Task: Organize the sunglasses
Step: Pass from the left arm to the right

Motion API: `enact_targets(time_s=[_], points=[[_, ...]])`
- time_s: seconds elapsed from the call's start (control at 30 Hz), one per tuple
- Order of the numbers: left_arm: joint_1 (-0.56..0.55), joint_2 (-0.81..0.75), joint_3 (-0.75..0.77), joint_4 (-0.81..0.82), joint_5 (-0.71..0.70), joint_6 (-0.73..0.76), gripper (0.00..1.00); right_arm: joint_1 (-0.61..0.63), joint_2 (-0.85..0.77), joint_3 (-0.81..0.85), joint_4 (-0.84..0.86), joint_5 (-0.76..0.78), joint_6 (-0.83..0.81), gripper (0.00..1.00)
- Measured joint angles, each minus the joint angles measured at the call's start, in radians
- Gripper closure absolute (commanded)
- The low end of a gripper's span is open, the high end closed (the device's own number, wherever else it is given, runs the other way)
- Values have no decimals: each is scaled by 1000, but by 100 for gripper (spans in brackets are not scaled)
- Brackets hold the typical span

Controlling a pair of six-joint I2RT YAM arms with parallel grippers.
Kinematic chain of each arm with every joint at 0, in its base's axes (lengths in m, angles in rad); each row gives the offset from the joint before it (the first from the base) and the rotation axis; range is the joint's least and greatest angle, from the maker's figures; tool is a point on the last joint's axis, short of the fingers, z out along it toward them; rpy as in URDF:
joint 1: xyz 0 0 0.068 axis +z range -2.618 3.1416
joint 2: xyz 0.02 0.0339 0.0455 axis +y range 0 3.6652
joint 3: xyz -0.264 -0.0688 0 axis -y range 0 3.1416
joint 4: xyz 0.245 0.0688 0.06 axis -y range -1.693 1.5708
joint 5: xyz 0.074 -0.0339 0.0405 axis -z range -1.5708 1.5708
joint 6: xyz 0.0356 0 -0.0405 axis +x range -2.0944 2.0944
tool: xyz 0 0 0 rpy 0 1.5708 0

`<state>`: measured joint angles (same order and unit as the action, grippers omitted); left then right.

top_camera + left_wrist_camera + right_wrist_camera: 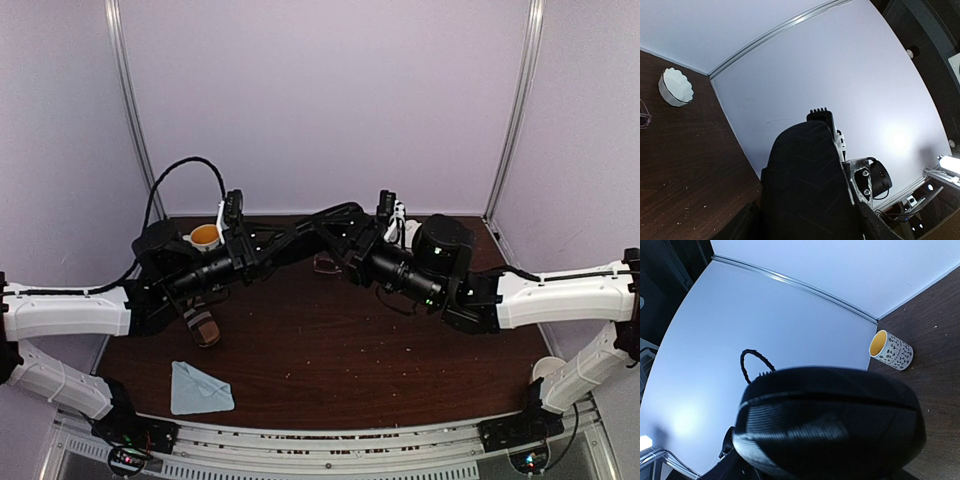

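Case opening: left jaws grip black case, right jaws' state unclear; next needs lid parted for sunglasses

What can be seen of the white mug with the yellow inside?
The white mug with a yellow inside looks ceramic, its outer wall printed with small black figures. A handle shows, and nothing shows inside it. It stands upright on the dark brown wooden table, far left, close to the back wall. Only the table touches it.

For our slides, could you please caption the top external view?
Both arms meet at a black case; pink glasses, striped case and blue cloth lie on the table.
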<state>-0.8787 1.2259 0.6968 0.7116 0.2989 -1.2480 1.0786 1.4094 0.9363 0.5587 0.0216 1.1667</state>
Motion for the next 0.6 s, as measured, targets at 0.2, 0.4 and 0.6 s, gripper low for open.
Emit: enact_targets(time_s=[0.2,0.4,0.6], points=[[-6,-1,-11,16,-3,5,36,-3,4,6,-1,-9,-10,49],[-12,-51,-10,-111,1,90,2,-5,-5,1,-35,-43,-91,50],[-15,-158,-10,-287,3,231,2,-31,-61,-8,-187,-137,-267,49]])
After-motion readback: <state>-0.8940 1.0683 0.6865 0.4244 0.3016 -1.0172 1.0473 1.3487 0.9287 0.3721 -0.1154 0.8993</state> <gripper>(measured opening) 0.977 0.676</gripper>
